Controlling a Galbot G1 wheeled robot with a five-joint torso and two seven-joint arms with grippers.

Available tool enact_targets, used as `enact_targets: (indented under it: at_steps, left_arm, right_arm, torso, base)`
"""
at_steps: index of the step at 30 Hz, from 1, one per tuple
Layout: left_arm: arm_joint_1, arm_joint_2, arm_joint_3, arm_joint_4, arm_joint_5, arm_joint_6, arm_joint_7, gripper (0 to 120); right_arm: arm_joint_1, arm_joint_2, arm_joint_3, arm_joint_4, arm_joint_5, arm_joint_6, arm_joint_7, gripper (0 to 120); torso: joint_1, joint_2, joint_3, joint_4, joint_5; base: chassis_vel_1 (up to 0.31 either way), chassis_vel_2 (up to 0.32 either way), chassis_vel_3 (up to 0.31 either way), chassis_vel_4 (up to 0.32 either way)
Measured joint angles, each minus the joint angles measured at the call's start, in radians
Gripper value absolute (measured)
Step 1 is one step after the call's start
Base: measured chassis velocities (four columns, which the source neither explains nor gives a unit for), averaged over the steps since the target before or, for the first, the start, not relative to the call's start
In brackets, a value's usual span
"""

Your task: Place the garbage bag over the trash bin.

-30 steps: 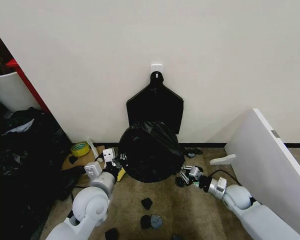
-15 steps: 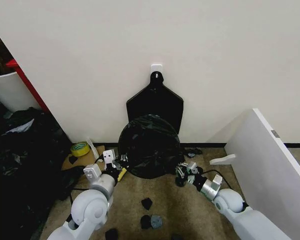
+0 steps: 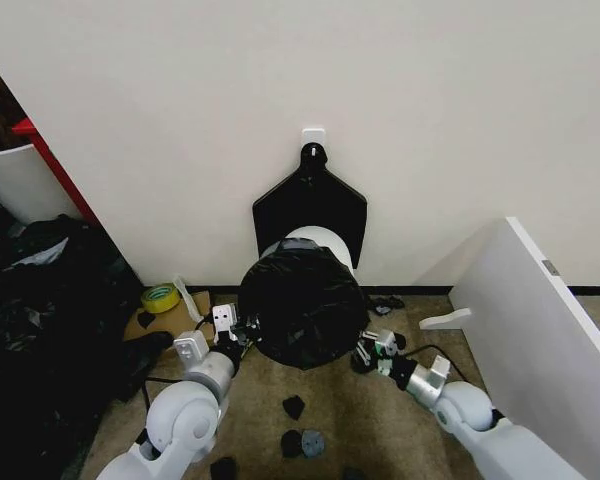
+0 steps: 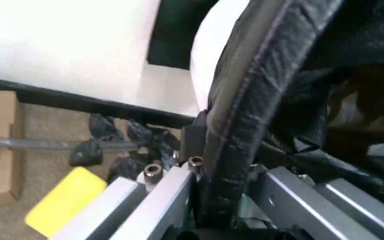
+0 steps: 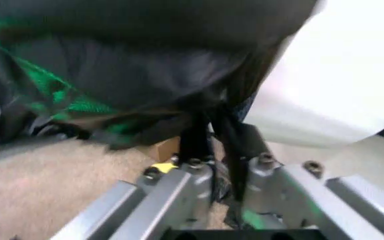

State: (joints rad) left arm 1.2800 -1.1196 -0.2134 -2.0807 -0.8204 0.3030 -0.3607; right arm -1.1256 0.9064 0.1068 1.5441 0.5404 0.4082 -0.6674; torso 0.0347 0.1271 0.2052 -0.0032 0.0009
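— Where do things stand?

— The thin, crinkly black plastic garbage bag (image 3: 302, 308) is stretched over the near end of the round white plastic trash bin (image 3: 313, 241), which sticks out from the wall above the carpeted floor (image 3: 330, 415). The left pincer (image 3: 236, 328) is clamped on the bag's rolled edge at the bin's left side; the right pincer (image 3: 372, 349) pinches bunched bag film at the right side.

— How should it finish the pull?

— I'd say draw both sides along the bin wall evenly, keeping the film taut but not overstretched. If one side leads, the edge could slip off the rim or tear.
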Motion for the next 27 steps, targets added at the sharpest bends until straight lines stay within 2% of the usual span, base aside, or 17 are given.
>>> enact_targets:
  at_steps: [4,5,8,12,14,15,17,20,21,25,27]
  left_arm:
    - [-0.018,0.009,-0.001,0.016,0.009,-0.008,0.0,0]
    - [-0.018,0.009,-0.001,0.016,0.009,-0.008,0.0,0]
    - [-0.025,0.016,-0.002,0.018,0.01,-0.007,0.0,0]
    - [-0.032,0.029,0.001,0.018,0.017,0.008,-0.002,0]
    - [-0.032,0.03,0.001,0.018,0.018,0.008,-0.002,0]
    - [-0.033,0.038,0.007,0.021,0.04,0.009,0.001,0]
    - [-0.028,0.049,0.017,0.03,0.079,-0.005,0.015,0]
    - [-0.012,0.076,0.034,0.061,0.194,-0.085,0.075,0]
    - [-0.012,0.076,0.034,0.061,0.194,-0.085,0.075,0]
    - [0.002,0.102,0.045,0.118,0.324,-0.215,0.186,0]
    - [0.006,0.105,0.041,0.153,0.379,-0.294,0.246,0]
  right_arm:
    - [0.013,-0.046,0.04,-0.029,0.015,0.017,-0.153,26]
    - [0.013,-0.046,0.04,-0.029,0.015,0.017,-0.153,26]
    - [0.028,-0.064,0.082,-0.08,-0.002,0.023,-0.275,38]
    - [0.054,-0.063,0.165,-0.175,-0.038,0.029,-0.437,54]
    - [0.055,-0.063,0.173,-0.181,-0.038,0.029,-0.449,54]
    - [0.063,-0.054,0.221,-0.201,-0.029,0.017,-0.51,63]
    - [0.069,-0.044,0.277,-0.196,0.014,-0.009,-0.549,71]
    - [0.068,-0.043,0.317,-0.118,0.161,-0.073,-0.509,85]
    - [0.068,-0.043,0.317,-0.118,0.161,-0.073,-0.509,85]
    - [0.038,-0.075,0.285,0.043,0.341,-0.157,-0.335,98]
    - [0.014,-0.089,0.248,0.143,0.36,-0.214,-0.158,100]
  torso:
    - [0.0,0.0,0.0,0.0,-0.0001]
    - [0.0,0.0,0.0,0.0,-0.0001]
    - [0.0,0.0,0.0,0.0001,-0.0003]
    - [0.0,0.0,0.0,-0.0001,0.0]
    - [0.0,0.0,0.0,-0.0001,0.0]
    - [0.0,0.0,0.0,-0.0001,0.0001]
    - [0.0,0.0,0.0,-0.0001,-0.0001]
    - [0.0,0.0,0.0,0.0,-0.0001]
    - [0.0,0.0,0.0,0.0,-0.0001]
    - [0.0,0.0,0.0,0.0001,-0.0006]
    - [0.0,0.0,0.0,-0.0002,-0.0002]
  base:
    - [0.0,0.0,0.0,0.0]
    - [0.0,0.0,0.0,0.0]
    - [0.0,0.0,0.0,0.0]
    - [0.0,0.0,0.0,0.0]
    - [0.0,0.0,0.0,0.0]
    - [0.0,0.0,0.0,0.0]
    - [0.0,0.0,0.0,0.0]
    - [0.0,0.0,0.0,0.0]
    - [0.0,0.0,0.0,0.0]
    - [0.0,0.0,0.0,0.0]
    - [0.0,0.0,0.0,0.0]
